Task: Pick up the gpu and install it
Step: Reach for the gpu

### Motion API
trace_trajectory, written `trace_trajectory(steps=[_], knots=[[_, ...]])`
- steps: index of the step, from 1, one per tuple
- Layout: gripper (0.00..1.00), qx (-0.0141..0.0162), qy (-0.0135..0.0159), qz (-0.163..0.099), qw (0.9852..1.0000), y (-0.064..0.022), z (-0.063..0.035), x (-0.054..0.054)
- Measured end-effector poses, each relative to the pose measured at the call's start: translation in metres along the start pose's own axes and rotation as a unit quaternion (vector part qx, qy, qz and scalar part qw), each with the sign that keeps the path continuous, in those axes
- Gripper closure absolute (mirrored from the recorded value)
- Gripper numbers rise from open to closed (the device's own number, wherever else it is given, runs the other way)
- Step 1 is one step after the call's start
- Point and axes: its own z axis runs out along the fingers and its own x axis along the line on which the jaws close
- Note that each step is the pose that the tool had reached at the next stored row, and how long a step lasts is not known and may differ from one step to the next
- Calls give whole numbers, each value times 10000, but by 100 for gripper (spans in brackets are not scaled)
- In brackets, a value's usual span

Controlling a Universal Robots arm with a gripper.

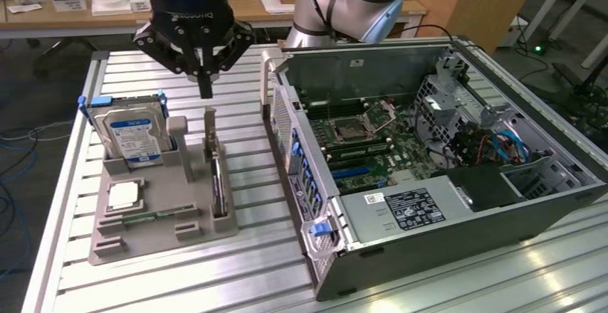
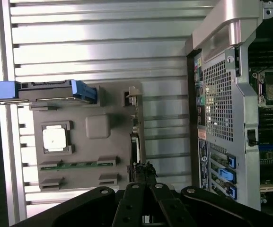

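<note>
Slatted metal counter (image 1: 256,270) carries a grey holder tray (image 1: 166,238) beside an open computer case (image 1: 428,206). The gpu (image 1: 218,185) stands on edge in the tray's slot on the side nearest the case. The exterior view has the tool (image 1: 205,89) hanging above the tray's far end, fingers pressed together and holding nothing. From the wrist view, those fingertips line up over the gpu's thin edge. A hard drive (image 1: 133,131) stands upright and a square chip (image 1: 124,198) lies flat in the tray. The exterior view also looks down on the motherboard (image 1: 380,149).
</note>
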Motion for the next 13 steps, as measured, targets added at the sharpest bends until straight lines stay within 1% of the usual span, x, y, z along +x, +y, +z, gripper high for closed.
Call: trace_trajectory(steps=[8, 10, 13], knots=[[89, 0, 0, 0, 10000, -12, -4, 149], [89, 0, 0, 0, 10000, -13, -5, 168], [89, 0, 0, 0, 10000, -13, -5, 169]])
